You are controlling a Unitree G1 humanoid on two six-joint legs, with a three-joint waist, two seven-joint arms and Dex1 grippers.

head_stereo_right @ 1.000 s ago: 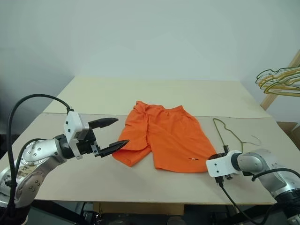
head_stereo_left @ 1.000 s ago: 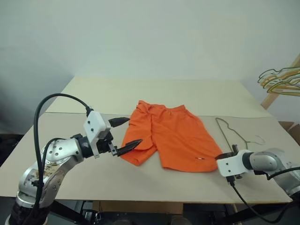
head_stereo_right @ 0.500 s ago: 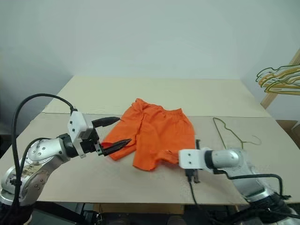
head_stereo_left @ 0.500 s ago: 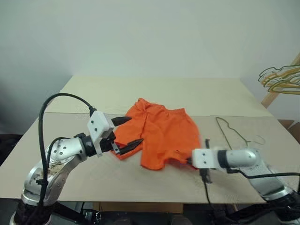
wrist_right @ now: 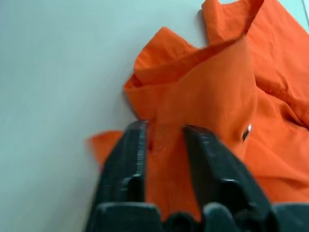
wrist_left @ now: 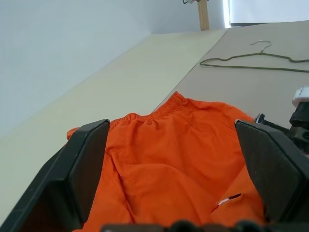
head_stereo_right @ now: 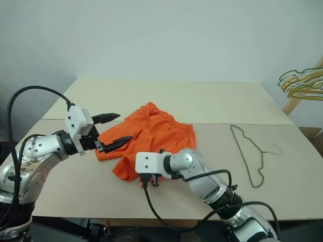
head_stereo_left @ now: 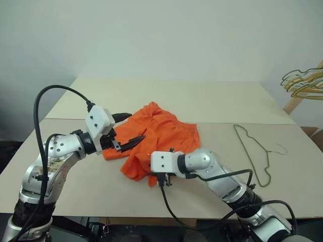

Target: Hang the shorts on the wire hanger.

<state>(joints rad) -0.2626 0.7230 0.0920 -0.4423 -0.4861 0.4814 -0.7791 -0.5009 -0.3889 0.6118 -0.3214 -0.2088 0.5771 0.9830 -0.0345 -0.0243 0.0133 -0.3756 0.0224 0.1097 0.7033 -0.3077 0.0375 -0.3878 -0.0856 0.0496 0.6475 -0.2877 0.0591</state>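
Note:
The orange shorts (head_stereo_left: 161, 133) lie bunched up in the middle of the table, one leg folded over toward the left. My left gripper (head_stereo_left: 128, 129) is open and level at their left edge, its fingers (wrist_left: 82, 164) well above the cloth without touching it. My right gripper (wrist_right: 164, 131) rests low on the near hem. A narrow gap shows between its fingers, and orange cloth lies in that gap. Its white wrist block (head_stereo_left: 164, 162) sits over the hem. The olive wire hanger (head_stereo_right: 261, 169) lies flat on the table to the right, apart from the shorts.
A bunch of yellow and green hangers (head_stereo_left: 304, 84) hangs on a wooden pole (head_stereo_left: 294, 102) at the far right. The tan table (head_stereo_left: 75, 186) has bare room front left and behind the shorts. A black cable (head_stereo_left: 174, 214) trails from the right wrist.
My right arm has swept left across the table, dragging the shorts' right leg with it. The shorts are now bunched and shifted left. The left gripper has stayed open and barely moved.

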